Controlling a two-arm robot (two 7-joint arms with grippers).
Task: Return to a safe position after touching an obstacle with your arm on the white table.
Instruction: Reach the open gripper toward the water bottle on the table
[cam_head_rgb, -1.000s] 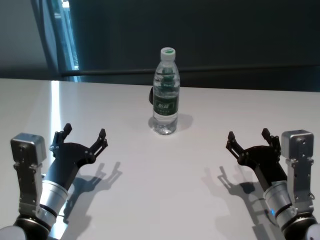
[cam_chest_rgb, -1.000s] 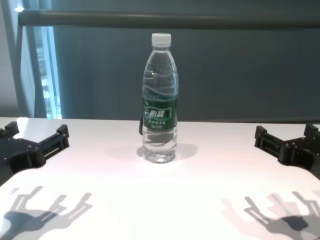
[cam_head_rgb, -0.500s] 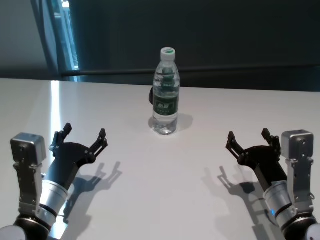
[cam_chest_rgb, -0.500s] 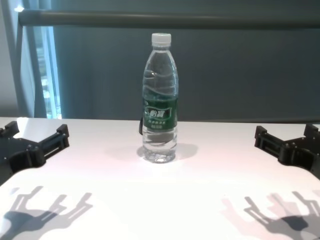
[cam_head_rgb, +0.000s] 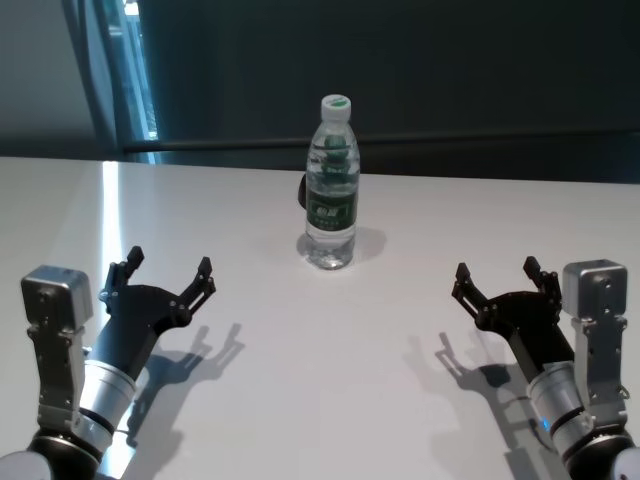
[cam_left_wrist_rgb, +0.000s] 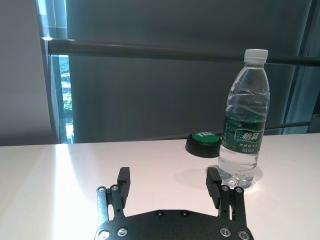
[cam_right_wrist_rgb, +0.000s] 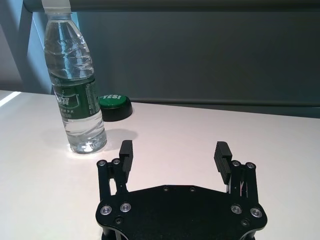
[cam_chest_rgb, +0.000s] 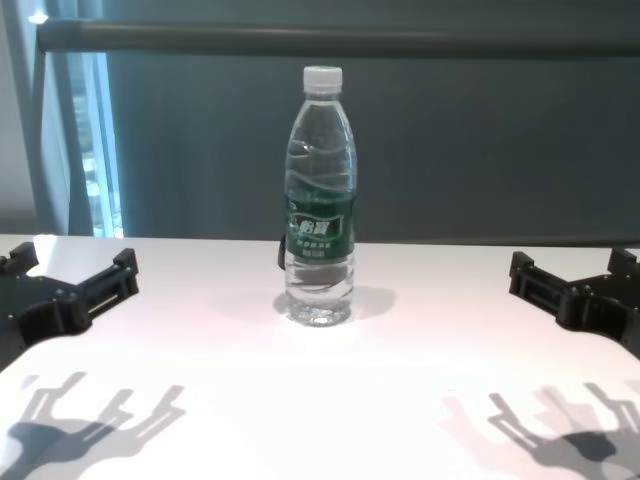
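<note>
One green-topped button (cam_right_wrist_rgb: 114, 106), probably, shows behind bottle (cam_right_wrist_rgb: 73, 82) in wrist views.

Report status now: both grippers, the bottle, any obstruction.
Left gripper open, empty. Right gripper open, empty. Bottle upright on white table, untouched. Green-topped button behind bottle.

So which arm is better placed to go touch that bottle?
Roughly equal: left gripper and right gripper hover open, on opposite sides of the upright bottle. Perhaps left; it looks slightly closer.

Bottle (cam_head_rgb: 331, 185) upright mid-table (cam_head_rgb: 330, 340), green button (cam_right_wrist_rgb: 114, 106) behind; sides bare.
</note>
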